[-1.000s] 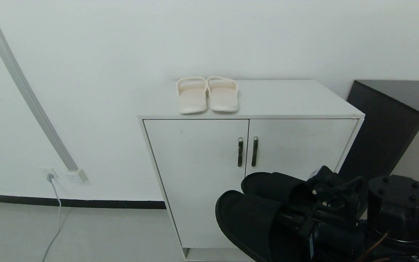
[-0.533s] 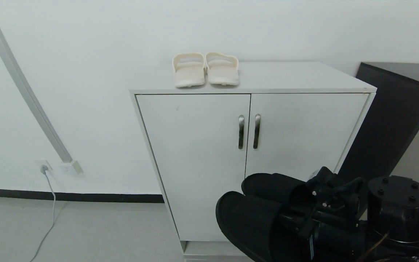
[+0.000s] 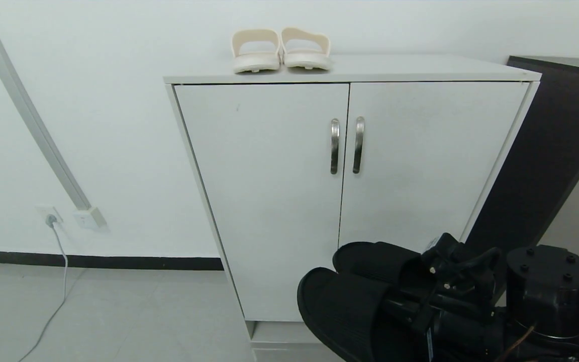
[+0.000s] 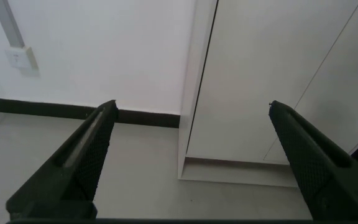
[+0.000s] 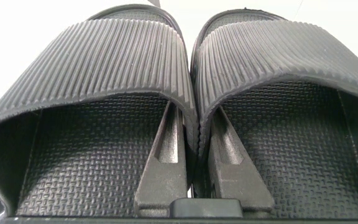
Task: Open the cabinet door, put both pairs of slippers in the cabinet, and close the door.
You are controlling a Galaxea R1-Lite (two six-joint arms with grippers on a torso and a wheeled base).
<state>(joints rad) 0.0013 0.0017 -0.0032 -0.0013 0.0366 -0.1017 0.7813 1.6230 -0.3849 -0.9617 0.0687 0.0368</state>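
Right wrist view: right tool (image 5: 196,163) clamps paired black ribbed rubber slippers (image 5: 123,68); left wrist view: left tool (image 4: 191,118) spread wide, empty, facing closed white two-door cabinet (image 3: 269,201).

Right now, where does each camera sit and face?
Head view: from the head, forward-down at the shut cabinet with cream slippers on top; right arm low right.
Left wrist view: past the open left gripper at the cabinet's base and floor.
Right wrist view: along the right gripper, shut on the black slippers.
Shared: head and left wrist views both show the cabinet.
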